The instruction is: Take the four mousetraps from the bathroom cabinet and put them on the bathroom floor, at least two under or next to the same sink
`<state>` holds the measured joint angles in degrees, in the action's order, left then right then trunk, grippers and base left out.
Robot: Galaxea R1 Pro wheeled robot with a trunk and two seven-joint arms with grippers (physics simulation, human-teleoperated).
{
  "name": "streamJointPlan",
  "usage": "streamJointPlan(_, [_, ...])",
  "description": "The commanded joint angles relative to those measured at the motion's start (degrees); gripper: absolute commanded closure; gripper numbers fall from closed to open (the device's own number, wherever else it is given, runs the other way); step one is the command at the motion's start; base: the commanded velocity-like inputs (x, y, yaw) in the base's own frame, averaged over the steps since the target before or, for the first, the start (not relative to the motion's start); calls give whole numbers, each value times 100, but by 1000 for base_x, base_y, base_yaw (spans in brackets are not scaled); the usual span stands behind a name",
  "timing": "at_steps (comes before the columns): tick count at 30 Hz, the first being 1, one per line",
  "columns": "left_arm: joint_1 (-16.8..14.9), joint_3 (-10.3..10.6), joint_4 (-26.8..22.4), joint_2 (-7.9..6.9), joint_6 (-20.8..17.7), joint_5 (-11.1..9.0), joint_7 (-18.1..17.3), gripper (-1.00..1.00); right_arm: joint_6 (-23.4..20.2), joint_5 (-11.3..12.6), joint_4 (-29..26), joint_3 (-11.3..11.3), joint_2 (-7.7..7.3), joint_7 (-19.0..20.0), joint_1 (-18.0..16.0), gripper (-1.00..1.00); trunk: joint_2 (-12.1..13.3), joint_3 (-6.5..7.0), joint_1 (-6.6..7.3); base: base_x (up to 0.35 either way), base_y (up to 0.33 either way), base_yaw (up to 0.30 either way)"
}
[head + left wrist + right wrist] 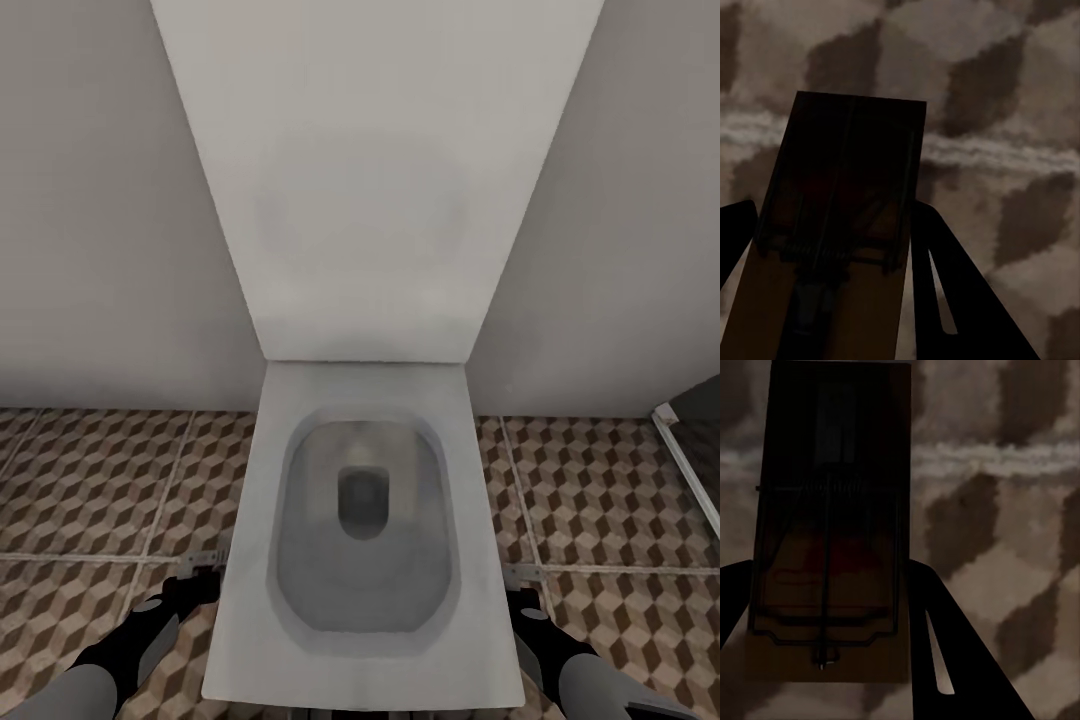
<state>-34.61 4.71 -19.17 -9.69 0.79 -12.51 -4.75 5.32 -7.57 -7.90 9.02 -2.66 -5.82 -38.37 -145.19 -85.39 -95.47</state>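
A white rectangular toilet (365, 540) with smooth, rounded-corner bowl sits open, its flat lid (375, 180) leaning back against the plain grey wall (110, 220); the bowl holds a greyish pool with a dark drain. Around it spreads the bathroom floor (110, 480), large square tiles printed with brown, beige and white cubes and pale grout. The left gripper (200, 580) is closed on a flat brown wooden mousetrap (844, 225) with dark wire spring and bar, held between its black fingers (945, 285) close above the tiles. The right gripper (520, 590) likewise seems clamped on a second mousetrap (832, 532), though that view is dim; this trap hangs just over the floor beside the toilet.
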Motion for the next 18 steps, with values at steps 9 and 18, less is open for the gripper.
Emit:
streamJointPlan(9, [-2, 49, -7, -6, 9, -35, 0, 100, -27, -43, 8, 48, 10, -7, -3, 100, -1, -3, 1, 0, 0, 0])
streamJointPlan(18, [-2, 50, -7, -6, 9, -34, 0, 100, -24, -43, 8, 52, 4, 6, -3, 100, -1, -13, 1, 0, 0, 0])
